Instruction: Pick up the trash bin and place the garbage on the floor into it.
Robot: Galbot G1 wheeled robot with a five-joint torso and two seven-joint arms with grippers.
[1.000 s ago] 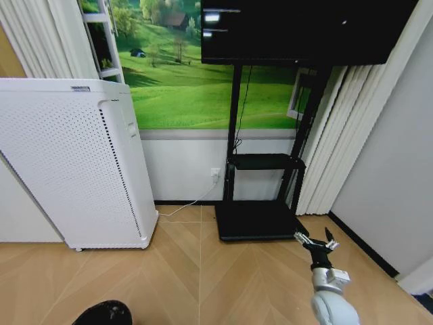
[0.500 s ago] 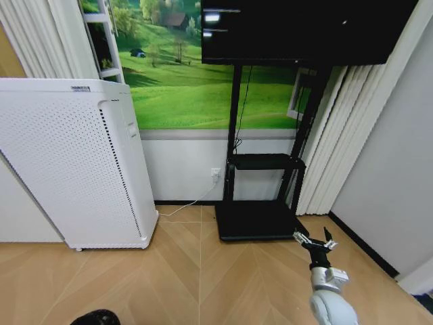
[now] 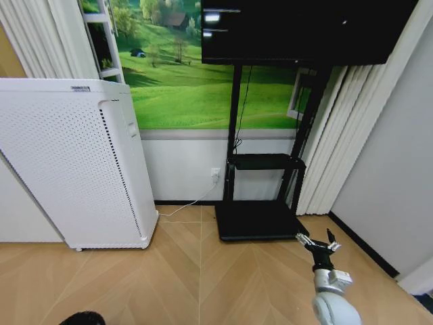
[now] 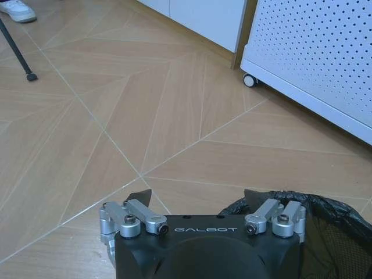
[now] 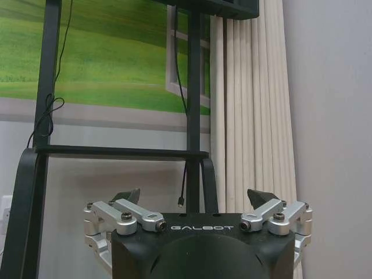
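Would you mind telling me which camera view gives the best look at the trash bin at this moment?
The left wrist view: the trash bin, with its black liner bunched at the rim, sits right beside the left tool. The head view catches a dark sliver of it at the bottom edge. The right wrist view faces the TV stand instead.

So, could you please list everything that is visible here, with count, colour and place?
appliance: one, white, perforated, left by the wall
screen: one, black, top centre
stand: one, black, under the screen
curtains: two, white, one at the far left and one right of the stand
floor: wood
trash bin: one, black, bag-lined, beside the left gripper
left gripper: jaws open, low over the floor
right gripper: jaws open, facing the stand
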